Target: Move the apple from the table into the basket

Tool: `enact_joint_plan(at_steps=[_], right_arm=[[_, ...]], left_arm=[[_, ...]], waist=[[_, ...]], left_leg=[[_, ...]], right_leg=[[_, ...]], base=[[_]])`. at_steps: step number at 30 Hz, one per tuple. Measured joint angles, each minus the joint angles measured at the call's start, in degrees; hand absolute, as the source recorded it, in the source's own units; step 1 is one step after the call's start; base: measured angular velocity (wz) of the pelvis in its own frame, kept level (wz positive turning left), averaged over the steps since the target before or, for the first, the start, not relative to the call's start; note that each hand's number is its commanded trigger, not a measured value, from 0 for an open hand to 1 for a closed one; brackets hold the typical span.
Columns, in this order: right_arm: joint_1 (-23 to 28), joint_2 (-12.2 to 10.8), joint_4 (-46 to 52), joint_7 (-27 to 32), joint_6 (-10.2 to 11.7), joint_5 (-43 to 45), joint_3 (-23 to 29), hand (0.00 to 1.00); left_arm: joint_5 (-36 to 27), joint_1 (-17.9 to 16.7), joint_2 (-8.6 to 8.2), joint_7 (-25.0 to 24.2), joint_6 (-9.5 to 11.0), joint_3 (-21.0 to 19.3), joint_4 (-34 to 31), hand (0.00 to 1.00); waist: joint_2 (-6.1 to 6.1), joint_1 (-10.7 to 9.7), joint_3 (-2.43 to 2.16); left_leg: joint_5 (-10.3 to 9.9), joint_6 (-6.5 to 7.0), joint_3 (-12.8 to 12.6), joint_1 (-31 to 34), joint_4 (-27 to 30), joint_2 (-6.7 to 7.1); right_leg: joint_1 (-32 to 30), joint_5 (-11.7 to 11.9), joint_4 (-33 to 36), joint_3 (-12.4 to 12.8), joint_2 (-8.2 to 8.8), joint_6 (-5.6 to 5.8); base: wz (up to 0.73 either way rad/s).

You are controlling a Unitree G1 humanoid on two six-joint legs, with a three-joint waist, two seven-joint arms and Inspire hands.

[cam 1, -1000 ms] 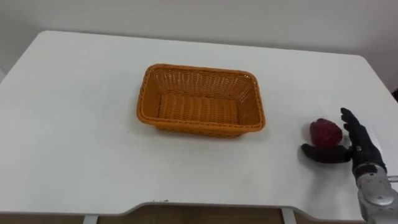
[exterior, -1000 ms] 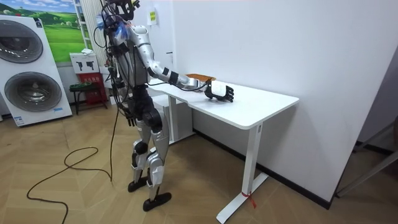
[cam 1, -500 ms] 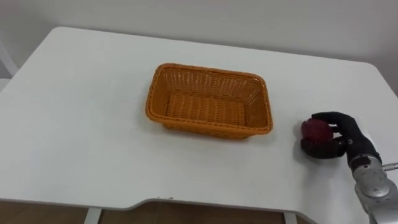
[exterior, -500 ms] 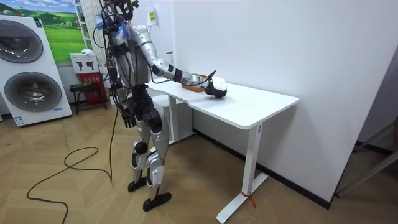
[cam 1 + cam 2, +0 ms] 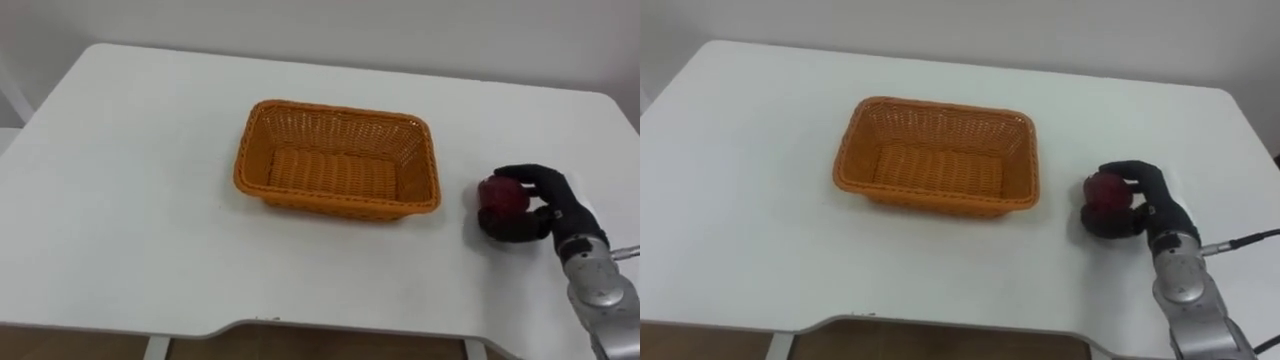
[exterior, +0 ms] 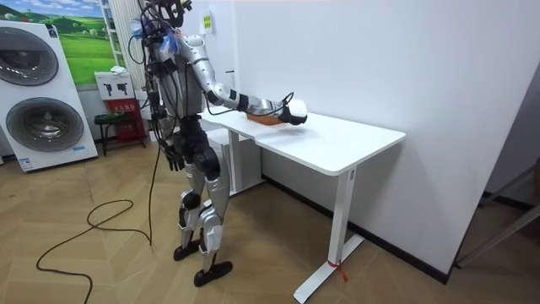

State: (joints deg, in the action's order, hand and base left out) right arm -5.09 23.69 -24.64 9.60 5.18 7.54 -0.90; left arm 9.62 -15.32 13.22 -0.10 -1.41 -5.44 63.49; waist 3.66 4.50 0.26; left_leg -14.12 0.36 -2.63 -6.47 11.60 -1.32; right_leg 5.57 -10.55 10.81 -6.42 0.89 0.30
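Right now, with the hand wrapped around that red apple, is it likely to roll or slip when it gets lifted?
The apple looks round, so it would probably roll on the flat table if released. It seems firm enough to keep its shape under the right hand, whose fingers curl over it. Its smooth skin might slip a little.

one apple [image 5: 501, 195], one basket [image 5: 338, 160], one table [image 5: 130, 200]

We note a white table [image 6: 342, 145] set against a white wall [image 6: 380, 59], a wood-pattern floor [image 6: 101, 270], and a washing machine [image 6: 38, 118] at the room view's left.
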Motion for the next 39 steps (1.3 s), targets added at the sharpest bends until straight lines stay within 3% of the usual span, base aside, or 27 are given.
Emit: enact_joint_plan(at_steps=[7, 12, 15, 22, 23, 24, 25, 26, 27, 33, 39], right_arm=[[-0.2, 0.0, 13.0, 3.8, 0.2, 0.1, 0.9, 1.0], [-0.2, -0.3, 20.8, 4.8, 0.2, 1.9, 0.9, 1.0], [-0.3, -0.4, 23.9, 4.8, 0.3, 2.1, 0.9, 1.0], [-1.4, -0.5, 29.0, 4.5, 0.3, 2.4, -1.0, 1.0], [-1.8, -1.1, 29.9, 4.3, 0.3, 2.4, -2.3, 0.88], [-1.8, -1.7, 30.7, 3.8, 0.3, 2.8, -3.4, 0.66], [-1.8, -1.8, 31.0, 3.5, 0.3, 2.8, -4.1, 0.56], [-1.9, -1.8, 31.4, 2.6, 0.2, 2.8, -5.2, 0.19], [-1.9, -1.8, 31.9, 1.9, 0.1, 2.8, -6.0, 0.0], [-3.7, -1.8, 32.4, -0.5, -0.4, 3.3, -8.0, 0.0], [-4.7, -1.8, 32.4, -1.9, -0.4, 4.7, -8.2, 0.0]], left_arm=[[0.3, 0.4, -0.08, 1.3, 0.0, -0.5, 0.6, 0.0], [0.1, 0.3, -0.49, 1.8, 0.0, -0.5, 1.0, 0.0], [0.2, 0.7, -0.9, 1.7, 0.0, -0.5, 1.0, 0.0], [0.1, 1.4, -1.29, 2.1, 0.1, 0.8, 0.9, 0.0], [0.1, 1.5, -1.24, 2.3, 0.1, 1.5, 0.9, 0.0], [0.1, 1.5, -1.24, 2.3, 0.1, 1.8, 0.9, 0.0], [0.1, 1.6, -1.25, 2.3, 0.1, 1.9, 0.9, 0.0], [0.1, 1.9, -1.24, 2.3, 0.1, 2.4, 0.9, 0.0], [0.1, 2.3, -1.24, 2.3, 0.1, 2.5, 0.9, 0.0], [0.1, 2.6, -1.0, 3.6, 0.0, 4.0, 0.9, 0.0], [0.1, 2.7, -0.8, 3.2, 0.0, 3.9, 0.4, 0.0]], waist=[[0.94, 0.5, -0.4], [1.13, 0.7, 0.37], [0.92, 0.7, 0.42], [0.0, 0.9, -0.23], [-0.13, 0.9, -0.23], [-0.12, 0.9, -0.22], [-0.07, 1.0, -0.23], [0.01, 1.2, -0.22], [0.16, 1.7, -0.19], [1.23, 2.4, 0.0], [1.34, 3.7, 0.16]], left_leg=[[0.0, 0.0, 0.2, -0.7, -0.3, 0.01], [0.0, 0.0, 0.2, -1.5, -0.3, 0.0], [0.0, 0.0, 0.3, -0.9, -0.1, -0.01], [0.0, -0.04, 0.1, 0.1, -0.1, -0.05], [0.1, -0.07, 0.0, 0.0, -0.2, -0.05], [0.2, -0.09, 0.0, 0.0, -0.2, -0.08], [0.2, -0.09, 0.1, -0.1, -0.2, -0.08], [0.2, -0.09, 0.1, -0.1, -0.2, -0.08], [0.2, -0.09, 0.1, -0.1, -0.2, -0.07], [0.2, -0.08, 0.5, 0.8, -0.2, -0.03], [0.2, -0.08, 1.2, 0.9, 0.0, -0.03]], right_leg=[[0.6, 0.0, -0.2, -0.1, -0.03, 0.0], [1.7, 0.0, -0.5, -0.3, -0.01, 0.01], [1.1, 0.0, -0.2, -0.4, 0.02, 0.01], [0.0, 0.1, -0.1, -0.1, -0.06, -0.04], [0.0, 0.1, -0.1, -0.1, -0.08, -0.05], [0.0, 0.1, -0.1, -0.1, -0.11, -0.05], [0.0, 0.1, -0.1, -0.1, -0.12, -0.05], [0.0, 0.1, -0.2, -0.1, -0.12, -0.04], [0.0, 0.1, -0.2, -0.1, -0.11, -0.04], [-0.6, 0.1, -0.2, -0.8, 0.02, -0.04], [-0.6, 0.1, -0.2, -1.2, 0.02, -0.04]], base=[[0.0], [0.01], [0.0], [-0.02], [0.0], [0.0], [0.0], [0.0], [0.0], [0.03], [0.03]])
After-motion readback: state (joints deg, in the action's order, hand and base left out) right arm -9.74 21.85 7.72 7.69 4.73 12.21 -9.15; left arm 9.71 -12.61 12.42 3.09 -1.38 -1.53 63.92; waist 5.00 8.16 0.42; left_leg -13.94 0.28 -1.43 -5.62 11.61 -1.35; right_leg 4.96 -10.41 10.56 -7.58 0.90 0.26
